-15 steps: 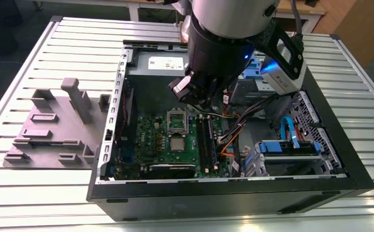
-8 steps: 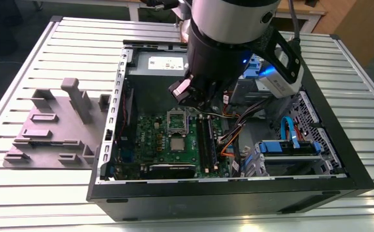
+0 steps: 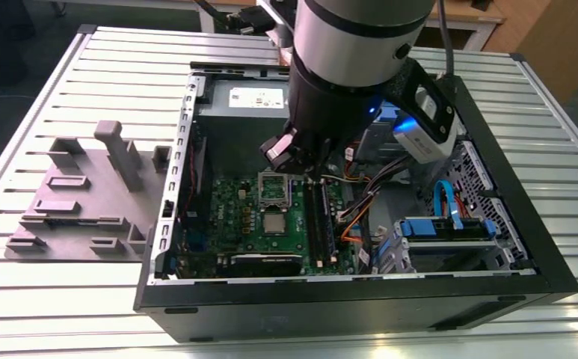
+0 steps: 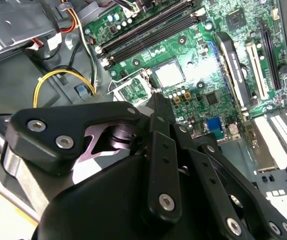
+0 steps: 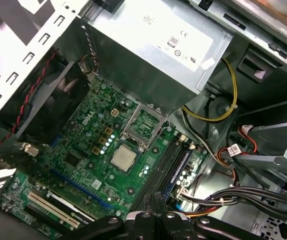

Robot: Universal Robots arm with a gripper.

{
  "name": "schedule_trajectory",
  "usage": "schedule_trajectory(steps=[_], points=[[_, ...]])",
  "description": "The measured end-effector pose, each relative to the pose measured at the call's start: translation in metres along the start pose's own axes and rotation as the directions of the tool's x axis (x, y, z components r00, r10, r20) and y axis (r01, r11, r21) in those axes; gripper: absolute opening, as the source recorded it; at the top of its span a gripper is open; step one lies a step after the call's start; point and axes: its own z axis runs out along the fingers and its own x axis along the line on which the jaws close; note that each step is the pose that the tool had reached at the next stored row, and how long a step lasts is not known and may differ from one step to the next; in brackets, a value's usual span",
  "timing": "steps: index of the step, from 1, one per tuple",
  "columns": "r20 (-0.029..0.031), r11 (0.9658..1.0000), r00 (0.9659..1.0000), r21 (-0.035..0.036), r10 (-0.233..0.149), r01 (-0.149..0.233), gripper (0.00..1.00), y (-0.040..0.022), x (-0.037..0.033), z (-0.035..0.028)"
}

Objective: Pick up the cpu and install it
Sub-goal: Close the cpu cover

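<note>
The cpu (image 3: 271, 222) is a small silvery square lying flat on the green motherboard (image 3: 231, 224) inside the open computer case. It also shows in both wrist views, as the cpu (image 5: 123, 157) and the cpu (image 4: 168, 74). Just beyond it toward the power supply sits the socket's opened metal frame, with green board showing through it. My gripper (image 3: 306, 173) hangs above the board near the metal frame and memory slots, well clear of the cpu. Its black fingers (image 5: 152, 207) stand together, shut with nothing between them; the gripper (image 4: 156, 102) tapers to a single tip.
A silver power supply (image 5: 153, 45) fills the case's far end. Bundled cables (image 5: 218, 150) and a blue drive bay (image 3: 443, 228) lie on the exterior view's right of the board. A grey plastic fixture (image 3: 79, 202) stands on the slatted table (image 3: 59, 90) outside the case wall (image 3: 174, 179).
</note>
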Motion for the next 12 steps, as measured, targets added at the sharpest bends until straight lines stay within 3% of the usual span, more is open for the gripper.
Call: schedule_trajectory(steps=[4,12], points=[[-0.0005,1.0,1.0,-0.0002,-0.002,0.002,0.1,0.0004,-0.0004,0.007],[-0.0017,0.9999,0.9999,-0.0014,-0.012,0.012,0.1,-0.0002,-0.0011,0.0083]])
